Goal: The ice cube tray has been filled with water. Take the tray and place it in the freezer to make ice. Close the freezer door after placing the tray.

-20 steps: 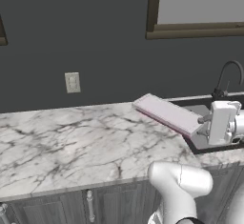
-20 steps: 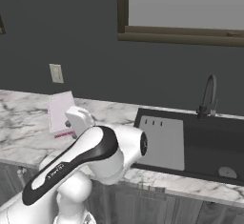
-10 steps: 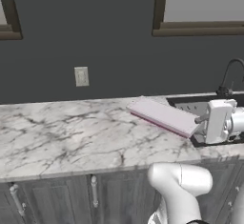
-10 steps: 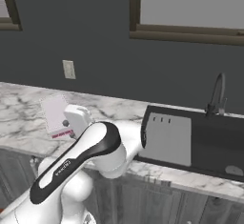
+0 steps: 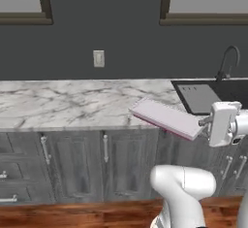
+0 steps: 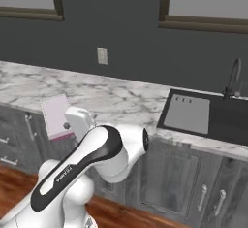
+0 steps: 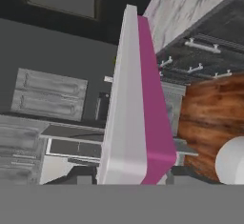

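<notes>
Gripper [image 5: 206, 123] clamped narrow on one short end of the thin flat pale pinkish-white ice cube tray [image 5: 166, 118], which is held in the air, roughly level, past the front edge of the white marble-veined counter [image 5: 72, 103]. Open air all round tray; grey cabinet fronts [image 5: 106, 159] and wood floor [image 5: 72, 216] below, dark sink [image 5: 232, 89] with grey mat [image 5: 202, 98] off to the right.

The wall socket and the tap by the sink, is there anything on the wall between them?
No. In the left base view, the dark wall between the wall socket and the tap is bare.

veined marble counter [image 5: 63, 103] (wood-plank floor [image 5: 72, 217] below).
</notes>
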Available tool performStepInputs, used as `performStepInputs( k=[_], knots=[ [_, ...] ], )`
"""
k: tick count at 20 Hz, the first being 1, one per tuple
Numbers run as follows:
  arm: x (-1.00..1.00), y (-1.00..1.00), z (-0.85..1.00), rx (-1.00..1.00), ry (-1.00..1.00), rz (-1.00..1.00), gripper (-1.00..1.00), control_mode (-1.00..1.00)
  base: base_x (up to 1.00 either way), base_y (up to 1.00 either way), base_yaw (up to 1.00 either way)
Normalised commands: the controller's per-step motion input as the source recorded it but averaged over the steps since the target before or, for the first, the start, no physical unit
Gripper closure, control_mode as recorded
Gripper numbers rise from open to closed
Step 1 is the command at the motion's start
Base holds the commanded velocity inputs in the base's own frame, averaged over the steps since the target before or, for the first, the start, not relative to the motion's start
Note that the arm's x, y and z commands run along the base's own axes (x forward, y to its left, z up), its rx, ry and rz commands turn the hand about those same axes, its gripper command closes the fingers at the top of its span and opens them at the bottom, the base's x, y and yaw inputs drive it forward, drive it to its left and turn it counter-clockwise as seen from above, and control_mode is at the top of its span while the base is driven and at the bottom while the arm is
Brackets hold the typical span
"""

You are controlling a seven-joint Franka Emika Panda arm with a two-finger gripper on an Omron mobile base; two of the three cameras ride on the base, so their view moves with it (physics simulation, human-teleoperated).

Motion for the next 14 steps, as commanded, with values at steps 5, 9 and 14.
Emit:
performStepInputs(
  k=[5,9,14],
  knots=[
    [0.0,0.0,0.0,0.0,0.0,0.0,1.0,1.0,-0.51,0.6,0.49],
    [0.0,0.0,0.0,0.0,0.0,0.0,1.0,1.0,-0.27,0.54,0.65],
    [0.0,0.0,0.0,0.0,0.0,0.0,1.0,1.0,-0.09,0.52,0.69]
  ],
)
